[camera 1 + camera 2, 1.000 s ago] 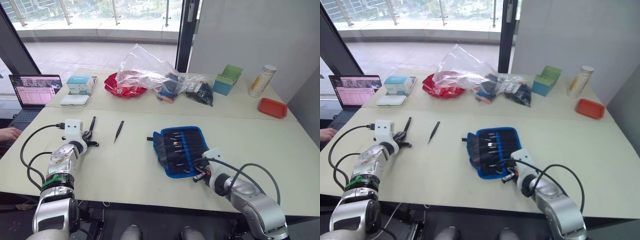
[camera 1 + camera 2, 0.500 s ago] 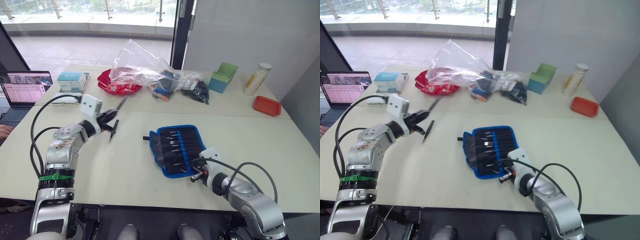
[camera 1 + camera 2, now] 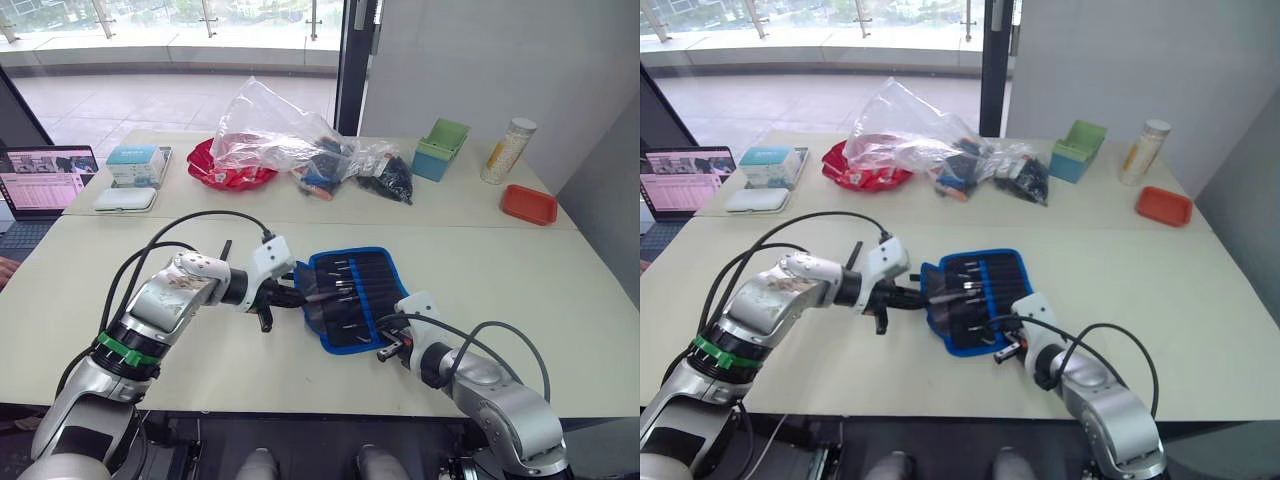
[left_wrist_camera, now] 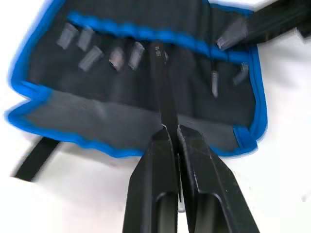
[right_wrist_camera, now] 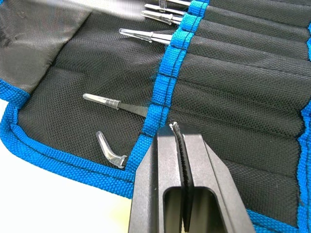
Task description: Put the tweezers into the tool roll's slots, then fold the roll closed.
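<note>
held tweezer [image 4: 163, 92]: we see it pinched in the left gripper [image 4: 172, 133], long axis in line with the fingers, free end over the tool roll's blue centre stripe, among the slots there.
change: a second ago the left gripper sat well off to the roll's left side with this tweezer; half a second ago it was lifted and swinging in; now it is at the roll's left edge. We read that as pick and carry done, insertion starting.
tool roll [image 3: 352, 297]: lies open and flat on the table [image 3: 520, 270], long axis running away from the robot, tilted a little; unchanged over the second.
slots [image 5: 233, 111]: several already hold tweezers, clear-capped tips showing on the left side of the stripe.
loose tweezer [image 3: 226, 249]: on the table left of the roll, behind the left arm, long axis roughly parallel to the roll's.
left gripper jaws: closed tight on the held tweezer.
right gripper [image 5: 177, 131]: at the roll's near right corner, jaws pressed together with a thin dark sliver between them; we can't tell what it is.
left to do: seat this one, fetch the loose one, fold.
</note>
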